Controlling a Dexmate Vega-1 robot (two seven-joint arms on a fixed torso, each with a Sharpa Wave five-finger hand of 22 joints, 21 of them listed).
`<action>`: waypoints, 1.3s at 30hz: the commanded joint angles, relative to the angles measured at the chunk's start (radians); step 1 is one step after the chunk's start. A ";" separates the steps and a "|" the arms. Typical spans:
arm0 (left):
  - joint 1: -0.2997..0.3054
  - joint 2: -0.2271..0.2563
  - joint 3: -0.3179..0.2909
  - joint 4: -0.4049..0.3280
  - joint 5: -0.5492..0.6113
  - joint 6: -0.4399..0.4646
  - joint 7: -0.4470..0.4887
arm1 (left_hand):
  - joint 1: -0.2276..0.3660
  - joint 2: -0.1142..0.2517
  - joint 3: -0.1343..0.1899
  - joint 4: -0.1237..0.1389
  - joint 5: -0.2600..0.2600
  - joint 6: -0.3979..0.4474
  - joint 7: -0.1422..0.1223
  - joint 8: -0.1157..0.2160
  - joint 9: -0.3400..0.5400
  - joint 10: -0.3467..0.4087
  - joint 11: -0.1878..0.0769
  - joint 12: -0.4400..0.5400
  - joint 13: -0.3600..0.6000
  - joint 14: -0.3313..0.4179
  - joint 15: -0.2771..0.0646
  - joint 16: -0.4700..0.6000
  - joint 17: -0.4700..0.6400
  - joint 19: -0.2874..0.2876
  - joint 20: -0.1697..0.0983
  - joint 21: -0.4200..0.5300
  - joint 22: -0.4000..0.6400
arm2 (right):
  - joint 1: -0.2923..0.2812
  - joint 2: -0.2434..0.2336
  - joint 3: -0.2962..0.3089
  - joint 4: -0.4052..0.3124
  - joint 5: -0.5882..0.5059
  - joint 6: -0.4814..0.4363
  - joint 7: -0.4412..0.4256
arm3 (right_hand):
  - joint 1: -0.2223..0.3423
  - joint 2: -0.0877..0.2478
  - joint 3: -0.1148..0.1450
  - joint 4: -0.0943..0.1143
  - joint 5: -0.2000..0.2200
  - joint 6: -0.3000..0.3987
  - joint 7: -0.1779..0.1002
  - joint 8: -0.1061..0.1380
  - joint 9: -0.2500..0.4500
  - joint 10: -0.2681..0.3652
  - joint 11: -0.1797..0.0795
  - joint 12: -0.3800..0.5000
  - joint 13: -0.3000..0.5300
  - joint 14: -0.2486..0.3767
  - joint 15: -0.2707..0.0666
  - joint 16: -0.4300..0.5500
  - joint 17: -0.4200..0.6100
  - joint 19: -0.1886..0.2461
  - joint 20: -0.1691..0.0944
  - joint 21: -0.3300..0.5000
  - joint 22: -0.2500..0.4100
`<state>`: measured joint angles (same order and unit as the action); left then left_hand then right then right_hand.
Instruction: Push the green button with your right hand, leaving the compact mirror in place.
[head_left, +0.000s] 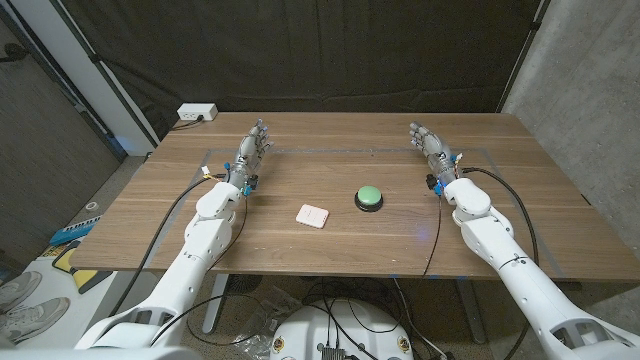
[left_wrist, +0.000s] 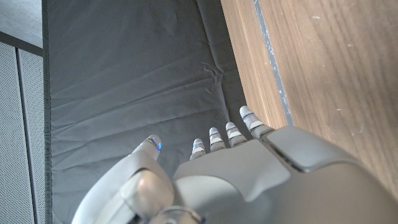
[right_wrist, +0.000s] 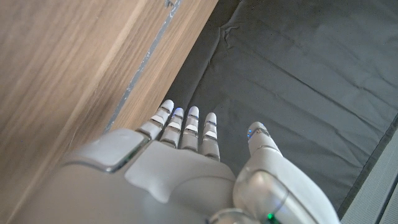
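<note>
The green button (head_left: 369, 197) sits near the middle of the surface (head_left: 330, 235), a bit toward the right side. The compact mirror (head_left: 313, 215), a small pale square, lies just beside it, on the button's left and a little nearer the front edge. They are near each other but not touching.

The right hand (head_left: 428, 141) is up by the far edge on the right side, well apart from the button. Its fingers (right_wrist: 186, 127) are straight and a little apart, and it holds nothing. The left hand (head_left: 254, 142) is by the far edge on the left side, fingers also apart, holding nothing.

The hand has a long way to go. If it swings too far past the button, it could bump the mirror and slide it. If the spread fingers come down wide, one could catch the mirror too. A push from the side could also shove the button along instead of pressing it down.
</note>
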<state>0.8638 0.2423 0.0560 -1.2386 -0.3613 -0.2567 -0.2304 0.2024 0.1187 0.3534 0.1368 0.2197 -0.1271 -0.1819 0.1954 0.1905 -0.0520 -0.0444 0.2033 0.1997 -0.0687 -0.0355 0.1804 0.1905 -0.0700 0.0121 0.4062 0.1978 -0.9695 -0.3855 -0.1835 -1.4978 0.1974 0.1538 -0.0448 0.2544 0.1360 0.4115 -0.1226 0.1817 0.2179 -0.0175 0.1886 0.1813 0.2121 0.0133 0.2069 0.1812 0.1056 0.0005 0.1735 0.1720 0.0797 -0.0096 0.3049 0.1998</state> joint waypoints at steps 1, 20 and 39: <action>0.012 -0.010 -0.019 -0.017 0.012 0.016 -0.035 | 0.000 -0.001 -0.001 -0.001 -0.003 -0.005 0.000 0.000 0.000 -0.009 -0.001 0.000 0.002 -0.013 -0.024 -0.002 -0.001 -0.004 -0.006 -0.001 0.002 | -0.097 -0.033 -0.010 -0.163 -0.233 -0.070 -0.146 | 0.010 0.010 0.008 -0.001 0.006 -0.004 0.011 -0.002 0.000 -0.009 -0.017 -0.006 0.001 -0.005 0.000 0.000 0.001 0.003 -0.005 -0.003 0.002; 0.017 -0.019 -0.016 -0.031 0.018 0.018 -0.058 | -0.003 0.000 -0.002 0.001 -0.005 -0.010 0.000 -0.003 -0.002 -0.012 -0.006 0.000 0.000 -0.020 -0.031 0.001 -0.003 -0.007 0.015 -0.002 0.003 | -0.210 -0.113 -0.030 -0.368 -0.518 -0.190 -0.208 | 0.033 0.009 0.015 -0.011 0.006 -0.038 -0.016 -0.007 -0.001 -0.048 -0.030 -0.015 -0.001 -0.016 0.009 0.004 -0.002 -0.005 0.029 -0.013 -0.001; 0.020 -0.019 -0.006 -0.039 0.023 0.018 -0.072 | -0.005 0.000 -0.003 0.002 -0.005 -0.009 -0.002 -0.003 -0.004 -0.012 -0.005 0.001 -0.001 -0.021 -0.029 0.003 -0.005 -0.006 0.024 -0.002 0.003 | -0.306 -0.143 -0.054 -0.511 -0.767 -0.296 -0.254 | 0.067 0.029 0.032 -0.014 0.011 -0.008 -0.029 0.006 0.001 0.006 -0.032 0.007 0.000 0.044 -0.001 0.020 0.000 0.034 0.036 -0.003 0.001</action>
<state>0.8842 0.2237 0.0441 -1.2747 -0.3412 -0.2385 -0.2917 0.2024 0.1188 0.3534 0.1367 0.2197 -0.1324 -0.1765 0.1953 0.1861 -0.0557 -0.0482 0.2040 0.1951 -0.0810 -0.0339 0.1804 0.1860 -0.0681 0.0289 0.4062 0.1976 -1.2166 -0.5115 -0.2241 -1.9272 -0.4273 -0.0803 -0.2676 0.3097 0.1623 0.4349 -0.1377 0.1855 0.2000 -0.0467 0.1889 0.1816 0.2085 -0.0185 0.2075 0.1814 0.1438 0.0055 0.1854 0.1702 0.1050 0.0269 0.2970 0.1980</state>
